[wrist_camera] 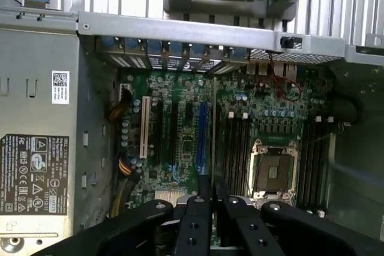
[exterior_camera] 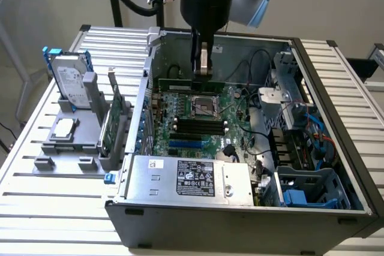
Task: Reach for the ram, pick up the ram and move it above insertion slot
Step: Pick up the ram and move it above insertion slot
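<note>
The gripper [exterior_camera: 203, 69] hangs inside the open computer case [exterior_camera: 336, 208], its fingers [wrist_camera: 204, 191] pinched narrow on the top edge of the ram [exterior_camera: 180, 83]. The ram, a thin green stick, is held level and edge-on above the motherboard [exterior_camera: 198, 118], over its far part, just beyond the processor socket [exterior_camera: 202, 107] and the black memory slots [exterior_camera: 198, 126].

Power supply label [exterior_camera: 196, 178]: black, print too small to read
White sticker [wrist_camera: 60, 87]: QR code, unreadable
Black label [wrist_camera: 33, 175]: certification marks, text illegible
</note>
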Controlling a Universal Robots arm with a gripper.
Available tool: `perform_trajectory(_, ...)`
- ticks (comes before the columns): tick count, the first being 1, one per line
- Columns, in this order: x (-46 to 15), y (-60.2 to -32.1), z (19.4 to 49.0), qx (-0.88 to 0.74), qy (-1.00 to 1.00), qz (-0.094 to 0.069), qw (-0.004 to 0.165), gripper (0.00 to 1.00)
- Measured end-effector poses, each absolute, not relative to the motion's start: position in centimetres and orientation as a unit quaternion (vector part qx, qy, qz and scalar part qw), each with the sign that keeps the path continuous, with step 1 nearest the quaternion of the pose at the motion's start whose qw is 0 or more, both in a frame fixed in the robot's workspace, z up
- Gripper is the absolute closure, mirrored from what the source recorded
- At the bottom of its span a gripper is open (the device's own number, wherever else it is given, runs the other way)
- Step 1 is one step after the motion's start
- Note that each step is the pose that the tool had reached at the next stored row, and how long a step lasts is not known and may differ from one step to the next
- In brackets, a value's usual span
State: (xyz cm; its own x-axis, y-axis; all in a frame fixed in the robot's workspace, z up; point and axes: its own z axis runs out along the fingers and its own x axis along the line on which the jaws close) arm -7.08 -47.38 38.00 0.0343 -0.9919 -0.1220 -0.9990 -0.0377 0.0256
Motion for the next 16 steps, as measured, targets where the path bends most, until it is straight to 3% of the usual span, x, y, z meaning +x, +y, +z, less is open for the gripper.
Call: perform_trajectory(16, -4.9, -42.0, 36.9, -0.718, 0.693, 0.053, 0.033, 0.86)
